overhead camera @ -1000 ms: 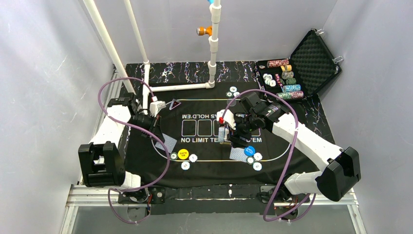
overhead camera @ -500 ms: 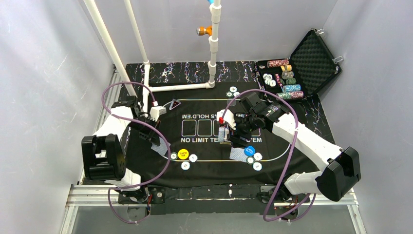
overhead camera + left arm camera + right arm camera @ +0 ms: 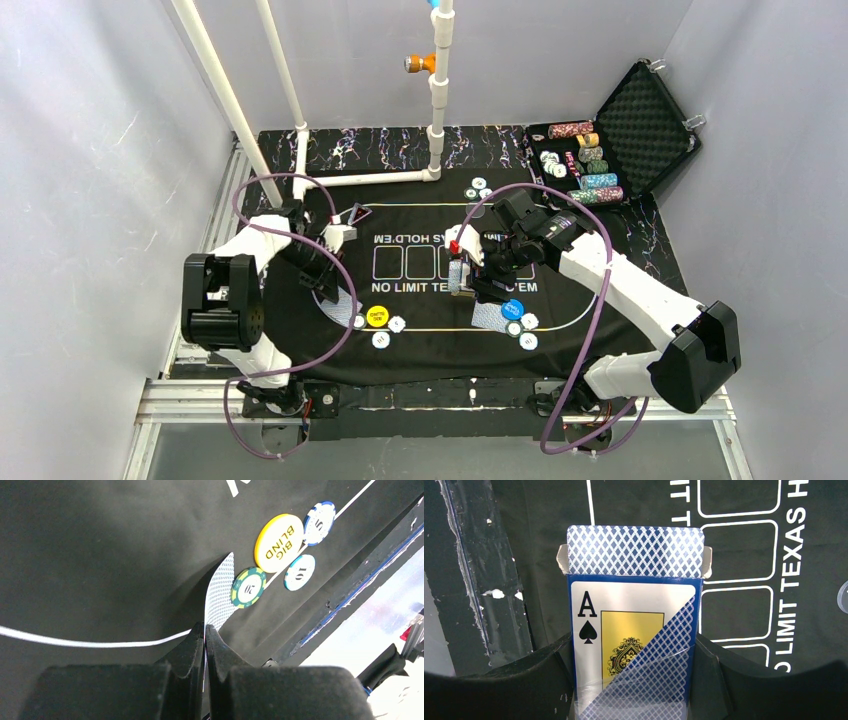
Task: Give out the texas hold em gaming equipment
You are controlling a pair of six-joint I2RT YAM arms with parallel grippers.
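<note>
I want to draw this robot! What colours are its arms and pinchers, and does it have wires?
The left arm and the right arm are made of smooth white sections joined by chunky black blocks. A purple cable loops along each arm. The left gripper and the right gripper are black, with two fingers each. I can't see any writing on them.

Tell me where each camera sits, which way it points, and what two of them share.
Top external: above and behind the bases, looking down on the mat; left arm and right arm show.
Left wrist: on the left arm, looking along the left gripper, shut on a card, toward the yellow button.
Right wrist: on the right arm, looking past the right gripper, shut on the card box, at the mat.
Shared: top and left wrist both show the yellow button and card.
</note>
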